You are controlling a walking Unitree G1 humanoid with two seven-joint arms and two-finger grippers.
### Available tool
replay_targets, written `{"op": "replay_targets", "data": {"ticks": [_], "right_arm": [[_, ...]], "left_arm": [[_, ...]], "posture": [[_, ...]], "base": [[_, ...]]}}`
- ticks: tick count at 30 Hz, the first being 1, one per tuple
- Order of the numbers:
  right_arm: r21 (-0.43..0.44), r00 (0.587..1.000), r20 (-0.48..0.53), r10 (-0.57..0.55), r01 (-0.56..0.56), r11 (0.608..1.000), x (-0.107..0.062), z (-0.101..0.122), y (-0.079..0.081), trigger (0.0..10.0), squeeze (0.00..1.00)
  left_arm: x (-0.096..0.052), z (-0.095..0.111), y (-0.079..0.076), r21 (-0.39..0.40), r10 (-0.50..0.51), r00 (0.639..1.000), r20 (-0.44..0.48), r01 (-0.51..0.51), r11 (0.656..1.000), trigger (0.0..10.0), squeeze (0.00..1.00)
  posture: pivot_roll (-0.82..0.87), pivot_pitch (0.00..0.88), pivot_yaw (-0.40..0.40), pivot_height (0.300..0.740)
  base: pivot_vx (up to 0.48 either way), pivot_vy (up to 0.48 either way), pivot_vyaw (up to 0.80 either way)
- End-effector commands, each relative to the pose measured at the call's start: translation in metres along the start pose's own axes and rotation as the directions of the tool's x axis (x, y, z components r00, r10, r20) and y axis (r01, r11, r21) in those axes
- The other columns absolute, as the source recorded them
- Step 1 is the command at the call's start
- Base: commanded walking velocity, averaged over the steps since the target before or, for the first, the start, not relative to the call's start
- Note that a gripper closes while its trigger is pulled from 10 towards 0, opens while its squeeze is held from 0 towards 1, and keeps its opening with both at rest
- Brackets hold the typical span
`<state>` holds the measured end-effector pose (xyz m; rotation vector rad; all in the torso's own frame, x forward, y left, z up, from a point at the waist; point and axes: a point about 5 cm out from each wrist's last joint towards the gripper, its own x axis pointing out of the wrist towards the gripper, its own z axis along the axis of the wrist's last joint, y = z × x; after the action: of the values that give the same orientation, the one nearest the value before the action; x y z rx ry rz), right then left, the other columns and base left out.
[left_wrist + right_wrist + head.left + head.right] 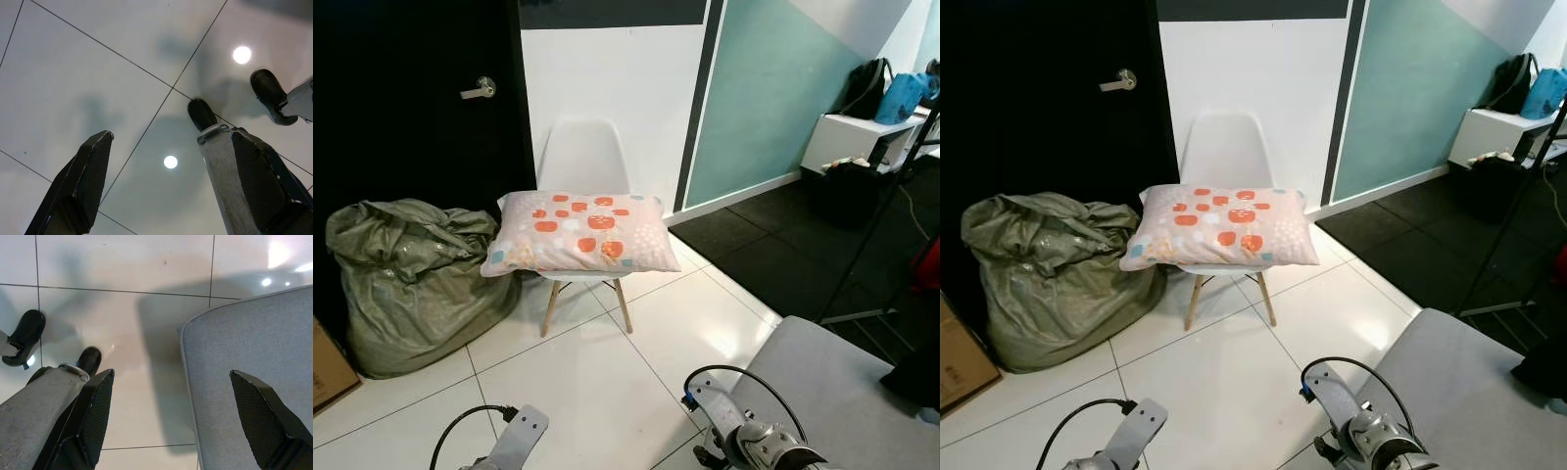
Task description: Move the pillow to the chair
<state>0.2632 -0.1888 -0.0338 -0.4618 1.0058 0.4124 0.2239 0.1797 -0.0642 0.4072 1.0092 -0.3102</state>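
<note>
- The patterned pillow (579, 232) already lies flat on the white chair (583, 157); the placing step looks done.
- Left gripper (166, 147) and right gripper (168, 382) hang over floor tiles, fingers spread, holding nothing.
- Next: likely only backing off.

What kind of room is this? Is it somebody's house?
Probably a room in a home or small studio, though that's hard to say for sure. A patterned pillow lies on a white chair by a black door, with a stuffed green sack on the white tiled floor.
</note>
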Motion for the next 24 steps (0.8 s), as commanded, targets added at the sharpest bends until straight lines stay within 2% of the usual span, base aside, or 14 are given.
{"op": "replay_targets", "data": {"ticks": [1,8,24], "right_arm": [[0.003,1.000,0.005,-0.008,0.008,1.000,-0.0010,0.0026,-0.0032,10.0,0.00],[-0.024,1.000,-0.002,0.002,-0.002,1.000,-0.0016,0.0030,-0.0045,10.0,0.00],[-0.011,1.000,-0.008,0.005,-0.005,1.000,-0.0013,-0.0009,-0.0036,10.0,0.00]], "left_arm": [[-0.0003,0.0023,0.0024,0.006,0.007,1.000,0.007,-0.007,1.000,10.0,0.00],[-0.0001,0.0039,0.0020,-0.008,0.015,1.000,0.018,-0.015,1.000,10.0,0.00],[0.0000,0.0004,0.0002,-0.003,0.009,1.000,0.009,-0.009,1.000,10.0,0.00]], "posture": [[-0.11,0.000,-0.068,0.740],[-0.11,0.000,-0.078,0.740],[-0.11,0.000,-0.082,0.740]], "base": [[0.000,0.000,0.00],[0.000,0.000,0.00],[0.000,0.000,0.00]]}}
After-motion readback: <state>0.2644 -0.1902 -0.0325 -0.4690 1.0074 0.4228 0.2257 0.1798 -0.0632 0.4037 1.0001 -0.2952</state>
